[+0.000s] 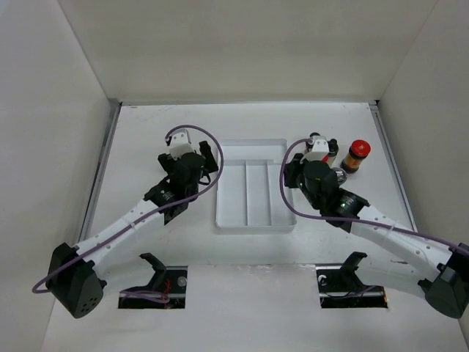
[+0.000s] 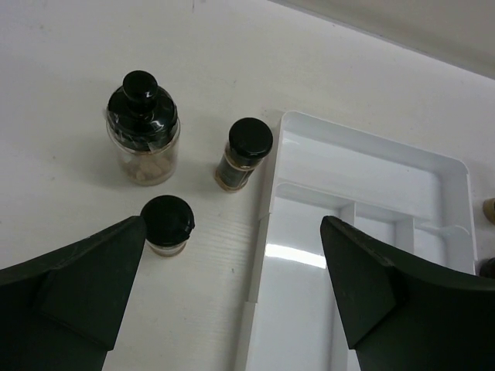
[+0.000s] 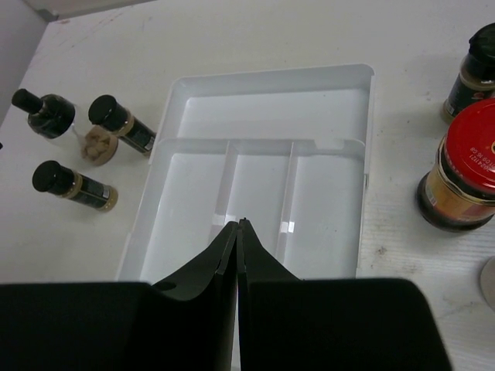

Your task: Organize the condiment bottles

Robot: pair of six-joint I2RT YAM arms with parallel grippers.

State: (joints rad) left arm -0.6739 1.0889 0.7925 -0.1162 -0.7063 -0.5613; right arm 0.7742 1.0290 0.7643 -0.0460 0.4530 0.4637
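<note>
On the left side of the counter, between its left edge and the tray, we see three of the condiment bottles standing upright. They are a clear jar with a black pourer top (image 2: 141,127), a slim black-capped shaker (image 2: 244,152) just beside the tray's far left corner, and a second black-capped shaker (image 2: 167,224) closer to the near edge. Toward the counter's far right corner stands a red-capped jar (image 3: 468,166) with orange-brown contents. Dark-capped shakers stand to the left of it, and a sliver of a grey lid (image 3: 489,284) shows on its near side. Between the two groups lies the white compartment tray (image 1: 249,158), with three long bays and one crosswise bay at its far end. The left claw (image 2: 233,224) hangs above the left-hand bottles and the tray's edge, its fingers spread wide with nothing between them. The right claw (image 3: 240,228) hangs between the tray and the red-capped jar, its fingers pressed together and gripping nothing.
</note>
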